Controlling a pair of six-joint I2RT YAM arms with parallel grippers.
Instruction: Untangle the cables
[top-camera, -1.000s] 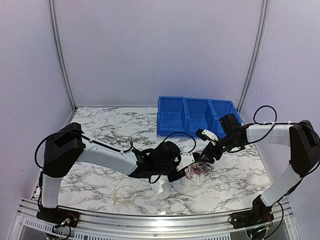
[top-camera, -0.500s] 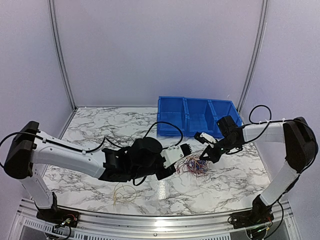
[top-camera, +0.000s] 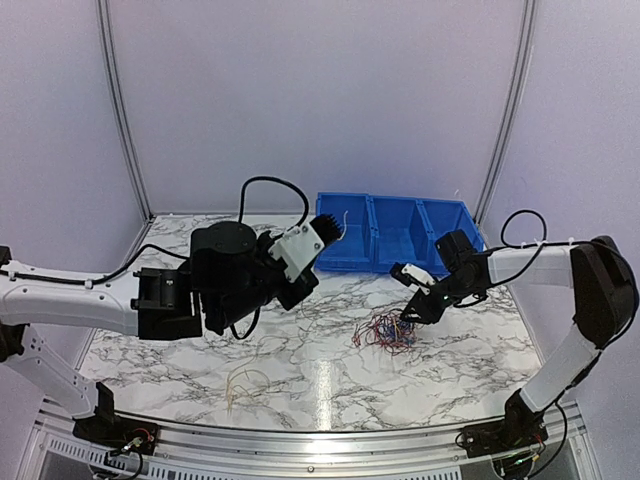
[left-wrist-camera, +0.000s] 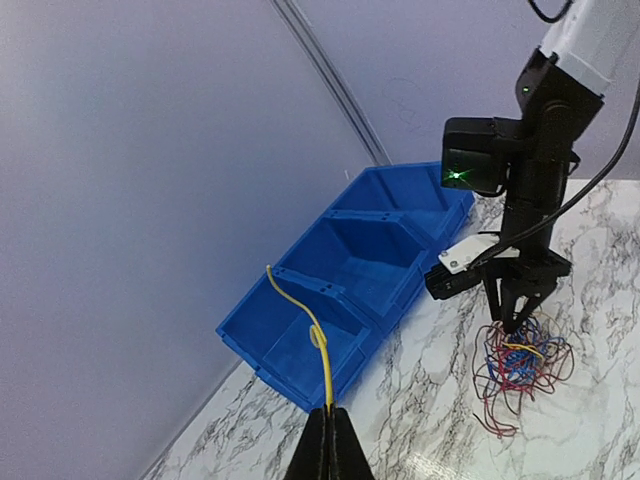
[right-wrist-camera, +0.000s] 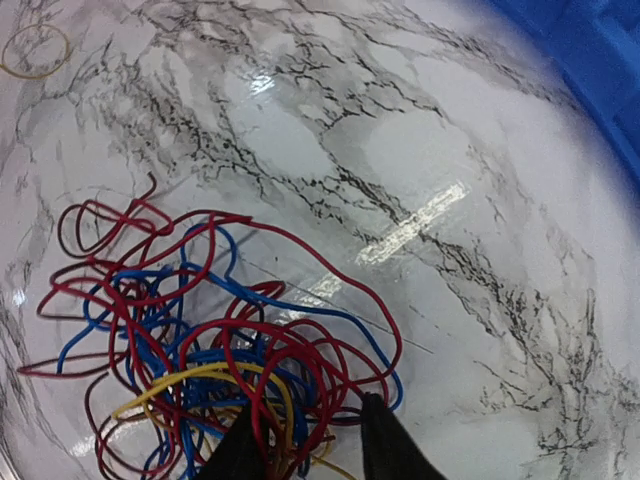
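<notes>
I took my bearings from the blue bin (top-camera: 345, 262) at the far side of the marble table (top-camera: 480, 350). The overhead view gave me the whole layout. The left wrist view also looked into the bin's three compartments, where I saw blue floor, and only the right wrist view told the strands apart.

Half a second earlier my left gripper (top-camera: 325, 230) had been low beside the tangle. It had since risen and hung just off the bin's left end. It was pinched tight on a yellow wire (left-wrist-camera: 322, 350) that curled up in front of the leftmost compartment.

My right gripper (top-camera: 412, 315) had stayed in front of the bin's middle. Its fingers stood a narrow gap apart, tips down in the cables (top-camera: 385, 332), with red and yellow strands between them. The cables lay on the marble just in front of the bin's middle. A pale loop (top-camera: 245, 385) lay well in front of the bin's left end.
</notes>
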